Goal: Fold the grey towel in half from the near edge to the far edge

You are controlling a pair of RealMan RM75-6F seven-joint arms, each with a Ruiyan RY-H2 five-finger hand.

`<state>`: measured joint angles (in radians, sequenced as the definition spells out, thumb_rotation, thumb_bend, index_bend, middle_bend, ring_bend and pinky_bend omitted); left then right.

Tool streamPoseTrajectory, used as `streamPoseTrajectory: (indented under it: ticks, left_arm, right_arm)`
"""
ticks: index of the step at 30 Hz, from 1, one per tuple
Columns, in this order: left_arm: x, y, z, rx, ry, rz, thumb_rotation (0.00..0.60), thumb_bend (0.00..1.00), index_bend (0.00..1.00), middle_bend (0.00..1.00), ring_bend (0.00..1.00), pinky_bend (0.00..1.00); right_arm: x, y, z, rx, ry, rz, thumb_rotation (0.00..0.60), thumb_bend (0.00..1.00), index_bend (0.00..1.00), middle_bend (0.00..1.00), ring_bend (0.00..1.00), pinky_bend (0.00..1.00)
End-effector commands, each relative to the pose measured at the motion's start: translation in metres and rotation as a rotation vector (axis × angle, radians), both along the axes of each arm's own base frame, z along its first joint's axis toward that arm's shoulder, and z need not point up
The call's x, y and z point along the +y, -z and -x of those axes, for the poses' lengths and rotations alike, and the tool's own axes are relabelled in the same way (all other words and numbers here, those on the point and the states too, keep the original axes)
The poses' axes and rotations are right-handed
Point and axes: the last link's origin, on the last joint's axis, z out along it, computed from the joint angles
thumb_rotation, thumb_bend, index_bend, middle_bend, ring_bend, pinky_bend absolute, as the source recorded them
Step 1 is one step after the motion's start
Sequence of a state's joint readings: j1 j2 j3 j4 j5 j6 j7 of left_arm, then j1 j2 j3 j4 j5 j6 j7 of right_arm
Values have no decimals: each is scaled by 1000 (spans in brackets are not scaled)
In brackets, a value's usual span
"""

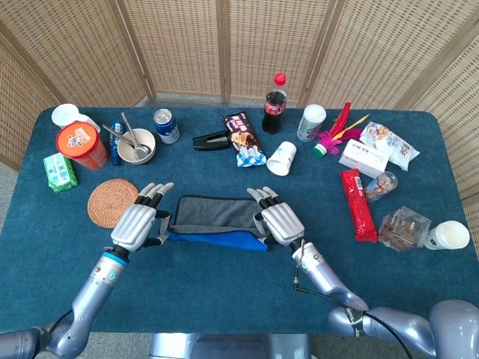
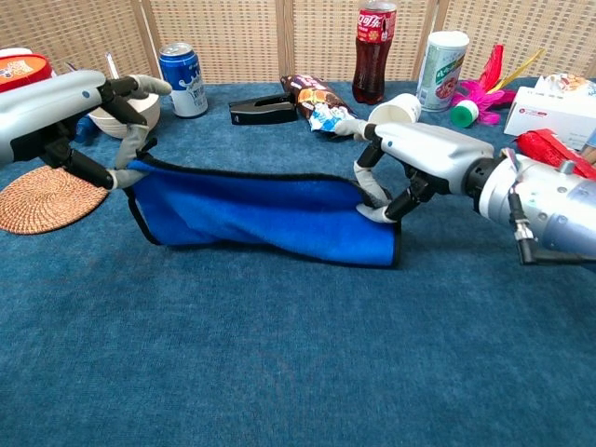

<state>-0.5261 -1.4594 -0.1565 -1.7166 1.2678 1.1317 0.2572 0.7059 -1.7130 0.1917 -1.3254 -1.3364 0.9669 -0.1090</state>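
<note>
The towel is grey on top and blue underneath, with a dark hem. It lies across the middle of the table, its near edge lifted off the cloth. My left hand pinches the towel's left near corner. My right hand pinches the right near corner. In the chest view the blue underside hangs between both hands as a raised wall, hiding the grey face behind it.
A woven coaster lies just left of my left hand. Behind the towel stand a bowl with spoons, a blue can, a black stapler, a snack bag, a cola bottle and a tipped paper cup.
</note>
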Motion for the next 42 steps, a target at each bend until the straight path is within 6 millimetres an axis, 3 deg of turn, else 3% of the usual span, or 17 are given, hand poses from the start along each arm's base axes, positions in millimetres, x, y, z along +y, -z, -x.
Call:
streamPoseTrajectory:
  ticks: [1,23,42]
  left_arm:
    - [3,-1,-2,5,3,-4,600,489,742,0,0,0]
    - [21,12,-12,56,3,-8,600,489,739,0,0,0]
    - [35,13,-17,84,6,-18,600,486,740,0,0,0]
  right_arm:
    - [-3,0,0,2,8,2,600,389,767,0,0,0]
    - [-28,-9,14,-17,131,35,600,390,767,0,0,0]
    - [-34,-7,22,-7,178,38,600,391,768,0,0,0]
